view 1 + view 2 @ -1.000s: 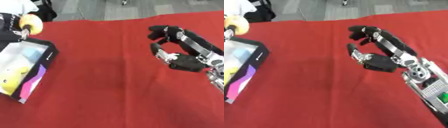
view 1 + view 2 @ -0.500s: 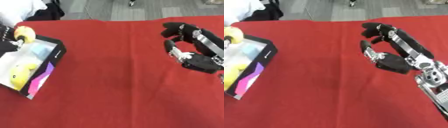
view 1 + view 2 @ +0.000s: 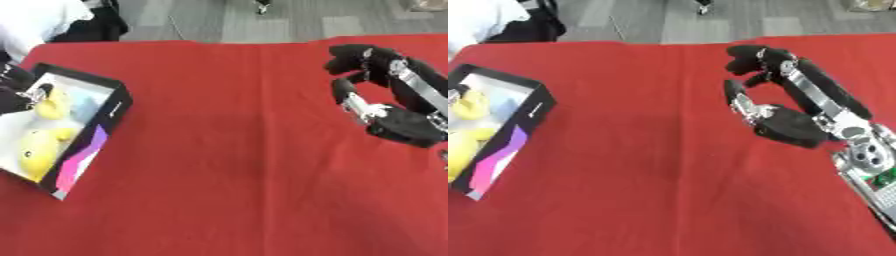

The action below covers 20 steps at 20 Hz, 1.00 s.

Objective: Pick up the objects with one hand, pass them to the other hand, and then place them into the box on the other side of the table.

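Observation:
An open box (image 3: 117, 102) with black walls and a pink-and-purple side lies at the left of the red table (image 3: 219, 160). My left hand (image 3: 12, 94) shows at the view's left edge, reaching over the box. Its fingers are opening to let go of a small yellow object (image 3: 54, 101) down inside the box. A larger yellow toy (image 3: 38, 148) lies in the box nearer to me. My right hand (image 3: 791, 126) hovers over the right of the table, fingers relaxed and bent, thumb apart, holding nothing.
Red cloth covers the whole table. Grey floor (image 3: 262, 20) lies past its far edge. White fabric (image 3: 35, 20) and a dark shape (image 3: 87, 31) sit beyond the far left corner, just behind the box.
My left hand has lowered the yellow object from above the box's far corner down into it. The right hand keeps its pose; the whole view has shifted.

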### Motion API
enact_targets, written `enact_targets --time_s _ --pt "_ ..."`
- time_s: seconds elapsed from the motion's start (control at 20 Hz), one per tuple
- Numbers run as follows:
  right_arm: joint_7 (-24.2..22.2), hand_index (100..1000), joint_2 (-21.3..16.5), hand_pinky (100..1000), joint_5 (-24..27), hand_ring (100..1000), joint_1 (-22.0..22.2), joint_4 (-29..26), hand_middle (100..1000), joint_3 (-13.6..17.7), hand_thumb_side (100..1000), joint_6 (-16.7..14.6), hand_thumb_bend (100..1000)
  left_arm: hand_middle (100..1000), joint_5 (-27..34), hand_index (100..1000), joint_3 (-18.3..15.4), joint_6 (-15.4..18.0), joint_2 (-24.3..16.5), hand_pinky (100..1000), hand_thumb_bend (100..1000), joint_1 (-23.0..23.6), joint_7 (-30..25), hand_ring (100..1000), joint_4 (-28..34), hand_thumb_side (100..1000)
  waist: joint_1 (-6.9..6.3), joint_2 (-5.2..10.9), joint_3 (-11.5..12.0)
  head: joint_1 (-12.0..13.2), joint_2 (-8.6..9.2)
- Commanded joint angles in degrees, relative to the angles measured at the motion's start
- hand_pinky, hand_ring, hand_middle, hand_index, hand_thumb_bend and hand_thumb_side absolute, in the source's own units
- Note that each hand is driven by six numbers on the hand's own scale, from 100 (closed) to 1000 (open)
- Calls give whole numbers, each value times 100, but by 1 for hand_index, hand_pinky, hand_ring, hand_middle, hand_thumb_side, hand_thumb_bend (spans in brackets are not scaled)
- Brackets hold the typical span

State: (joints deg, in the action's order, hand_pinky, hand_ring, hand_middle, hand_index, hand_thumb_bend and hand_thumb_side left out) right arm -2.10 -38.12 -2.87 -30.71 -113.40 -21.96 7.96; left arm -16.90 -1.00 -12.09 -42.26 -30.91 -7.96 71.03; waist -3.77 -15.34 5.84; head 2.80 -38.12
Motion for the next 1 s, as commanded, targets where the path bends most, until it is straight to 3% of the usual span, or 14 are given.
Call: enact_targets --time_s 0.05,0.15,0.2,0.3,0.4,0.5,0.55,0.6,0.65,0.85,0.9,0.95,1.0 --pt "24 895 -108 745 -6 809 -52 -120 740 88 635 -13 120 674 -250 758 -129 110 -182 792 517 -50 -63 762 -33 694 74 14 0 -17 38" --pt "24 895 -107 745 -8 809 -50 -120 740 88 635 -14 120 674 -294 758 -143 136 -177 792 517 -53 -80 762 -53 694 74 14 0 -19 38" --pt "27 897 -113 746 -7 810 -46 -120 740 92 638 -18 107 764 -315 787 -172 124 -178 807 425 -49 -63 777 -70 800 74 15 -1 -37 36" --pt "41 897 -127 746 7 810 -36 -120 739 105 642 -39 100 778 -364 785 -233 65 -169 801 449 -40 63 772 -70 776 70 17 -9 -66 35" --pt "60 898 -137 746 32 810 -30 -120 738 119 654 -53 100 773 -366 777 -265 14 -156 793 397 -32 212 764 -44 728 65 18 -14 -103 36" --pt "115 901 -151 748 77 811 -24 -120 742 156 712 -61 100 762 -310 764 -347 -30 -120 791 325 -44 376 756 71 648 63 23 -11 -277 -7" --pt "161 901 -162 749 113 813 -19 -120 745 185 828 -66 100 760 -254 761 -417 -16 -84 789 306 -57 455 751 165 736 67 28 -9 -440 -46" --pt "218 901 -179 750 159 813 -10 -120 744 224 724 -79 100 755 -189 761 -507 27 -34 787 280 -70 532 748 274 612 73 35 -8 -637 -91" --pt "277 900 -202 750 219 813 3 -120 744 268 710 -97 100 752 -115 760 -606 88 24 784 272 -69 612 744 394 610 81 44 -8 -826 -129" --pt "544 904 -305 743 513 812 97 -120 739 525 578 -268 100 735 199 761 -1048 296 418 766 297 -2 931 725 906 724 119 94 -34 -1608 -211" --pt "617 903 -323 740 591 810 137 -120 733 582 579 -338 100 732 278 763 -1169 342 541 762 306 39 1010 722 1034 739 121 107 -50 -1676 -203" --pt "691 897 -337 734 668 807 196 -120 720 643 452 -412 100 728 355 769 -1261 396 666 757 320 86 1088 718 1160 760 120 125 -76 -1686 -202" --pt "767 894 -349 733 749 808 271 -120 714 702 435 -485 100 729 436 775 -1316 458 797 754 325 137 1169 716 1292 759 116 140 -101 -1676 -201"
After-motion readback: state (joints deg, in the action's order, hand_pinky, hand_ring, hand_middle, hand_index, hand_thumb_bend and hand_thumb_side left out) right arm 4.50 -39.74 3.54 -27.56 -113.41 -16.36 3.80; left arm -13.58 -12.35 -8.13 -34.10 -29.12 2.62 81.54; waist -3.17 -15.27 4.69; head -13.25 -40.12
